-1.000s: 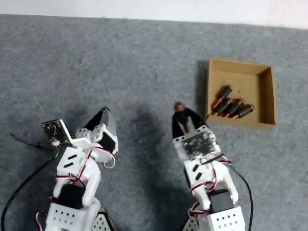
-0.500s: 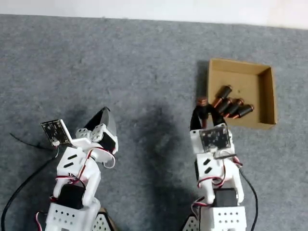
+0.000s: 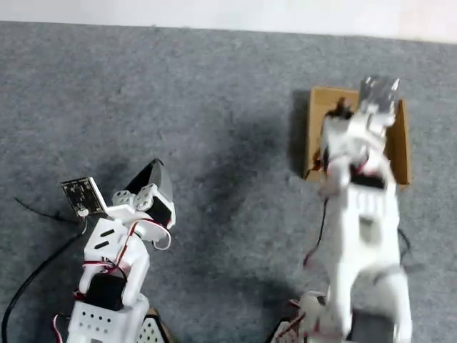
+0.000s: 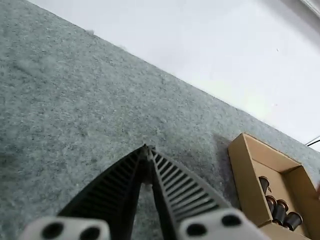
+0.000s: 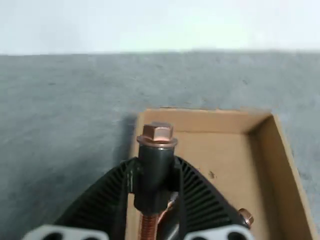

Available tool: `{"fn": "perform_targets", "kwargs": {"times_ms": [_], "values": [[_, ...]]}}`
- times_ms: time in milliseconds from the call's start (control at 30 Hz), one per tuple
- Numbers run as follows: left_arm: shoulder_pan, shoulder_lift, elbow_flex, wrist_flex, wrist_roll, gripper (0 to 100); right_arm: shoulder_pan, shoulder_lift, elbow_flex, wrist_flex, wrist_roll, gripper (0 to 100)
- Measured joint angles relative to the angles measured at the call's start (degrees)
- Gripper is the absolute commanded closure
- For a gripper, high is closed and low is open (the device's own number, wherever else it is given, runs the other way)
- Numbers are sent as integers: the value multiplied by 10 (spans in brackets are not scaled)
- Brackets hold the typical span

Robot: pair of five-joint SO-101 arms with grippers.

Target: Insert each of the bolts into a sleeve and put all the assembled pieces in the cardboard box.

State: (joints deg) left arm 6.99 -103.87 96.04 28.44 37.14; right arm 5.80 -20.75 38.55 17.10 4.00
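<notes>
My right gripper (image 5: pixel 155 172) is shut on an assembled piece (image 5: pixel 154 162), a black sleeve with a copper bolt head sticking out of its end. It holds the piece above the far-left part of the cardboard box (image 5: pixel 210 116). Several more copper-tipped pieces lie in the box. In the high view the right arm (image 3: pixel 357 164) stretches over the cardboard box (image 3: pixel 313 107) and hides its contents. My left gripper (image 4: pixel 148 152) is shut with nothing in it, low over the carpet. From there the cardboard box (image 4: pixel 245 175) and several assembled pieces (image 4: pixel 280 207) in it show.
Grey carpet (image 3: pixel 178 93) covers the table, with a white wall strip along the far edge. The left arm (image 3: pixel 118 236) rests at the near left, a small circuit board (image 3: pixel 82 195) beside it. A black cable (image 3: pixel 32 275) trails off to the left.
The right arm has swung from the middle of the table to the right and forward, carrying the assembled piece over the box. The left arm has kept still.
</notes>
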Motion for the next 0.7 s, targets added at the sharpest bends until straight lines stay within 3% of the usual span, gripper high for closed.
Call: {"fn": "perform_targets", "kwargs": {"times_ms": [267, 400, 567, 700], "values": [[0, 0, 0, 0, -1, 994, 33, 291, -239, 132, -41, 988], [0, 0, 0, 0, -1, 993, 47, 323, -283, 143, -60, 958], [0, 0, 0, 0, -1, 993, 55, 324, -290, 143, -61, 786], [0, 0, 0, 0, -1, 993, 55, 323, -295, 163, -61, 766]]}}
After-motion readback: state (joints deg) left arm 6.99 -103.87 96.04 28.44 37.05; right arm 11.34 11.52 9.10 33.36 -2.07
